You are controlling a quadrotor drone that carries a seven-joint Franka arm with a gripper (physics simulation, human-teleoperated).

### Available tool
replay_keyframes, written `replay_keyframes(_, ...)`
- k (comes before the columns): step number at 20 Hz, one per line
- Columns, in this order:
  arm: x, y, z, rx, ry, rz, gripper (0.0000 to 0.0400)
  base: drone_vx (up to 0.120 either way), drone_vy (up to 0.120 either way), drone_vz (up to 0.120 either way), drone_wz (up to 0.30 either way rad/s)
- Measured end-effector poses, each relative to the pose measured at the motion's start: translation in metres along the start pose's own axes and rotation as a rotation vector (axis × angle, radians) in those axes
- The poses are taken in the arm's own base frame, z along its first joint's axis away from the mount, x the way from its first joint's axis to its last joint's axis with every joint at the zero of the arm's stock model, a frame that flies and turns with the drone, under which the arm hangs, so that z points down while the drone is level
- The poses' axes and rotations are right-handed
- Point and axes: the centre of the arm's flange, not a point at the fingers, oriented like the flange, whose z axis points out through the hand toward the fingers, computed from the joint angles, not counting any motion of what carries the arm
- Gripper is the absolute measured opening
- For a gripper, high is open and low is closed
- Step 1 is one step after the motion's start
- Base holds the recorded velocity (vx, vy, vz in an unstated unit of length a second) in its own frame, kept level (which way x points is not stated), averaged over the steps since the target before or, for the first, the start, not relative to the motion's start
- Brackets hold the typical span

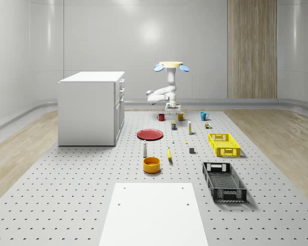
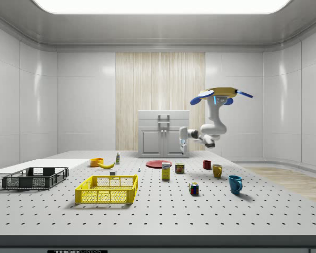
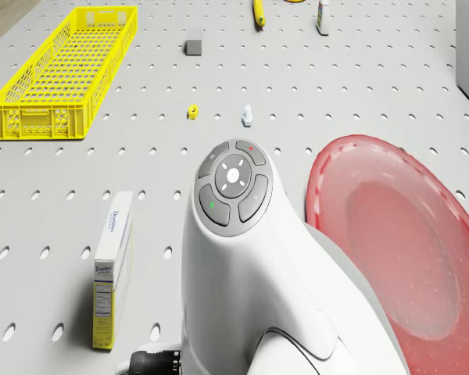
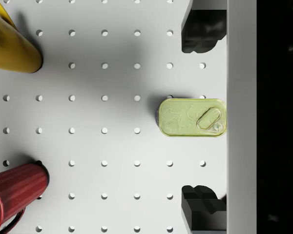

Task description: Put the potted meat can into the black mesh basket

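The quadrotor drone [image 1: 170, 65], with its yellow body and blue rotors, is seen hovering above the far end of the grey perforated table [image 1: 82, 195], over the cluster of cups; its white jointed arm [image 1: 167, 89] is bent downward beneath it. The gripper [image 1: 172, 105] is held in the air above the table surface, pointing straight down. In the wrist view the two black fingertips [image 4: 201, 29] are spread wide apart, with nothing between them but free space above the table.

The potted meat can [image 4: 192, 117], a small rounded-rectangular tin with a pale green lid and a pull tab, is seen in the wrist view lying on the table directly below the gripper [image 4: 200, 119], between the lines of the two fingers and untouched by them. In the side view the same can [image 2: 179, 168] is seen standing on the table below the arm. A yellow mug [image 4: 12, 46] and a red mug [image 4: 14, 192] are seen near it, each apart from the can.

The black mesh basket [image 1: 224, 181] is placed at the near right of the whole-scene view, well apart from the can, with a yellow mesh crate [image 1: 224, 144] just behind it. A red round plate [image 1: 150, 134] lies between the can and a white cabinet [image 1: 91, 107]. In the drone view a yellow and white sugar box [image 3: 113, 266] is seen upright beside the arm.
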Motion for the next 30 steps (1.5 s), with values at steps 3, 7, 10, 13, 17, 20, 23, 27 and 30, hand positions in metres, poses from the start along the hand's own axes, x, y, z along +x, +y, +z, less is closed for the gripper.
replay_keyframes(3,0.000,0.000,0.000,0.000,0.000,0.000,0.0400,0.040,0.000,-0.120,0.000)
replay_keyframes(7,0.000,0.000,0.000,0.000,0.000,0.000,0.0400,0.000,0.000,-0.120,0.000)
replay_keyframes(10,0.000,0.000,0.000,0.000,0.000,0.000,0.0400,0.120,0.000,-0.120,0.000)
replay_keyframes(13,0.000,0.000,0.000,0.000,0.000,0.000,0.0400,0.053,0.000,-0.067,0.000)
replay_keyframes(17,0.000,0.000,0.010,0.000,0.000,0.000,0.0400,0.000,0.000,0.000,0.000)
replay_keyframes(20,0.000,0.000,0.020,0.000,0.000,0.000,0.0400,0.000,0.000,0.000,0.000)
replay_keyframes(23,0.000,0.000,0.029,0.000,0.000,0.000,0.0400,0.000,0.000,0.000,0.000)
replay_keyframes(27,0.000,0.000,0.035,0.000,0.000,0.001,0.0400,0.000,0.000,0.000,0.000)
replay_keyframes(30,0.000,0.000,0.038,0.000,0.000,0.001,0.0349,0.000,0.000,0.000,0.000)
